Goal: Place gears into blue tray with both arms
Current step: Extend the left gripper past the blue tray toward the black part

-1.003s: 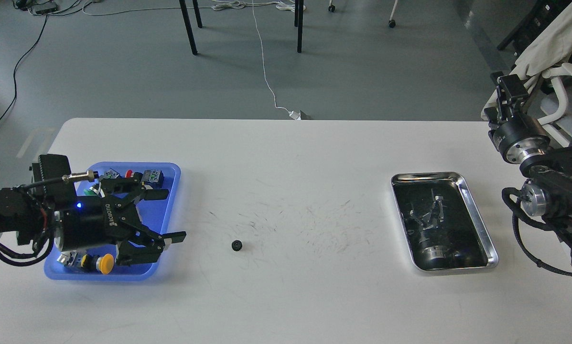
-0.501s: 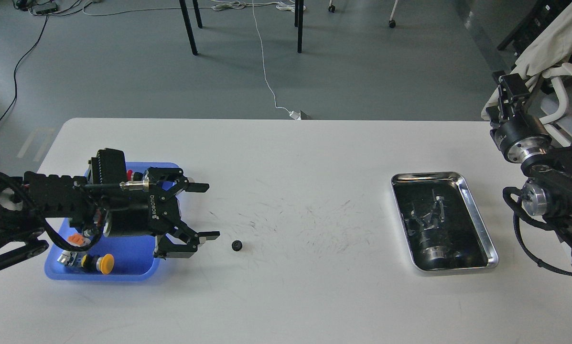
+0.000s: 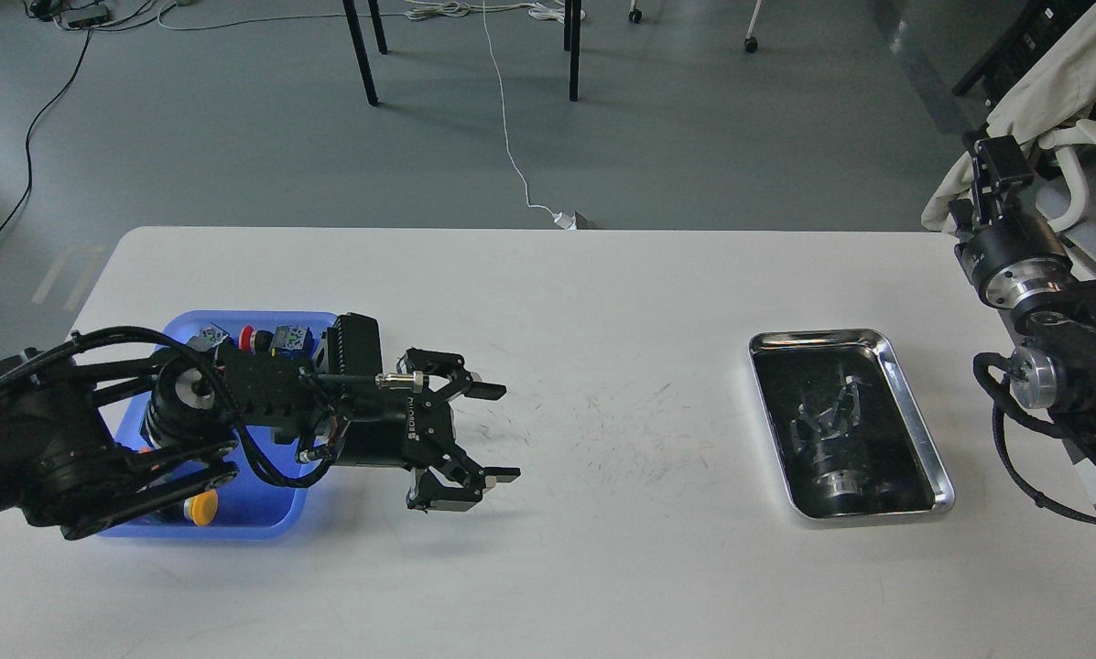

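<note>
L claw (image 3: 502, 433) was wide open, nothing in it. One finger (image 3: 485, 392) sat on the far side, the other (image 3: 495, 475) on the near side, clear gap btwn them. I had the L arm (image 3: 264, 403) stretched out to the right over the table (image 3: 602, 293), low, claw pointing right, just right of the blue tray (image 3: 264, 513).

Couldn't see any gear on the table from the head cam. The claw body covered a patch of table near its fingers, so couldn't tell if a gear was under it or not.

Blue tray sat near the left end of the table, partly hidden by the L arm. Inside it I saw push-button switches: a yellow-capped one (image 3: 202, 508) at the near side, a red-capped one (image 3: 247, 337) and a couple of others at the far side. No gear made out in there, too much was hidden.

Silver tray (image 3: 914, 430) was on the right side of the table, well apart from the blue tray. Its bottom looked dark w/ reflections; couldn't tell what was in it.

R arm (image 3: 1051, 339) was at the right edge, off the table side, well apart from both trays. R claw (image 3: 996, 169) was at its far end, seen dark and side-on, fingers not distinguishable, so couldn't tell its state.
</note>
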`<state>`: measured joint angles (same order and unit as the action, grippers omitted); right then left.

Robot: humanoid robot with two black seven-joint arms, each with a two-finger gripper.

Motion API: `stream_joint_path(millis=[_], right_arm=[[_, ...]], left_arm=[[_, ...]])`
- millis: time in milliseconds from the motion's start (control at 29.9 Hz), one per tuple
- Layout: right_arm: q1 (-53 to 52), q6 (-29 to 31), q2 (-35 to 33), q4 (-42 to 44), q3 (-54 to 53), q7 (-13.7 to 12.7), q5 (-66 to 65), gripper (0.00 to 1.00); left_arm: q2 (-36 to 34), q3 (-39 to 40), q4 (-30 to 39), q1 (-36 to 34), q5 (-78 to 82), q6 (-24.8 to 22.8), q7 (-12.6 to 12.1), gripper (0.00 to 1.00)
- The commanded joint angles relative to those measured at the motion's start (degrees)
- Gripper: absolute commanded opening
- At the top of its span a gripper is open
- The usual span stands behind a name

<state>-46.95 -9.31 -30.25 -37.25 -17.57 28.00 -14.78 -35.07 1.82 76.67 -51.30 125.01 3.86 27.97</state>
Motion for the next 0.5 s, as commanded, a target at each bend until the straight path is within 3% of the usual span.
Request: stream_joint_path(millis=[0, 468], right_arm=[[0.02, -0.09, 0.02, 0.07, -0.27, 0.0, 0.01, 0.95], [0.02, -0.53, 0.37, 0.07, -0.01, 0.0, -0.08, 0.95]], left_arm=[[2.45, 0.03, -3.27, 1.63, -0.01, 1.41, 0.03, 0.85], [3.16, -0.06, -7.85, 4.36, -0.01, 9.06, 0.03, 0.84]])
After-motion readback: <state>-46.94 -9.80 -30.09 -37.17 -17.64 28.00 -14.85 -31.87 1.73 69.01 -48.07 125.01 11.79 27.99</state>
